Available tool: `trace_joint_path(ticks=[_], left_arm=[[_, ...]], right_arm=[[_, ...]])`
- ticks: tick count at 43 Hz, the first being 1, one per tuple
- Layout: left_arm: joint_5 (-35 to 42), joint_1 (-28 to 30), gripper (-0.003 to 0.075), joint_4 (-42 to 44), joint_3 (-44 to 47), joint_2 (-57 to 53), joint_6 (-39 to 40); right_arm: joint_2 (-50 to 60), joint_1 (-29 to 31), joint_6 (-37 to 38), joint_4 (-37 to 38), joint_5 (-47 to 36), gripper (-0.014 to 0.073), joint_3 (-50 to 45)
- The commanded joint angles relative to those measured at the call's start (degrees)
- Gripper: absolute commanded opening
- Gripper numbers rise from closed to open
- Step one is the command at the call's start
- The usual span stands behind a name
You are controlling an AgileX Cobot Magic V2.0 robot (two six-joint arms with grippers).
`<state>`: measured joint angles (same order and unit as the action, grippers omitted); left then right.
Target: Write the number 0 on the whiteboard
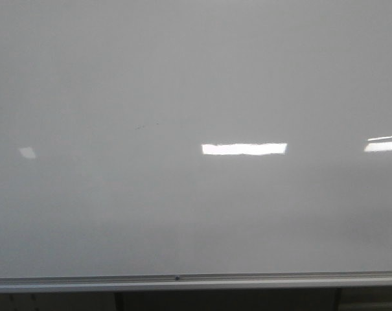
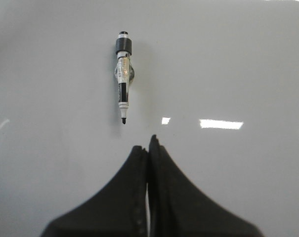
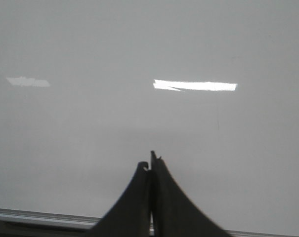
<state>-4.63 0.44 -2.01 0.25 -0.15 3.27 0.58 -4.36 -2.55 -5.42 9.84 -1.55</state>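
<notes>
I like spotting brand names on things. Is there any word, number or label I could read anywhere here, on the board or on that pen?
None can be read.
Marker: its barrel carries a dark band and a pale label patch, but any print there is too small and blurred to make out.
Whiteboard: no writing shows, no 0 drawn yet; only bright light reflections and a couple of faint specks.

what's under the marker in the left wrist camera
The marker lies on the bare whiteboard, tip toward the shut left gripper. No writing shows around it; the strip directly beneath its body is hidden.
</notes>
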Motion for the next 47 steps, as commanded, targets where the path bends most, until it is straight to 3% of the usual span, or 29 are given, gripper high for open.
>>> trace_joint_path(ticks=[1, 35, 47], left_arm=[[4.63, -0.47, -0.0020, -0.30, 1.38, -1.12, 0.45], [4.63, -0.47, -0.0020, -0.30, 1.38, -1.12, 0.45], [5.17, -0.47, -0.0020, -0.30, 1.38, -1.12, 0.45]], right_arm=[[0.89, 0.01, -0.23, 0.51, -4.20, -0.0069, -0.06], [0.89, 0.01, -0.23, 0.51, -4.40, -0.0069, -0.06], [0.89, 0.01, -0.23, 0.51, -8.85, -0.0069, -0.01]])
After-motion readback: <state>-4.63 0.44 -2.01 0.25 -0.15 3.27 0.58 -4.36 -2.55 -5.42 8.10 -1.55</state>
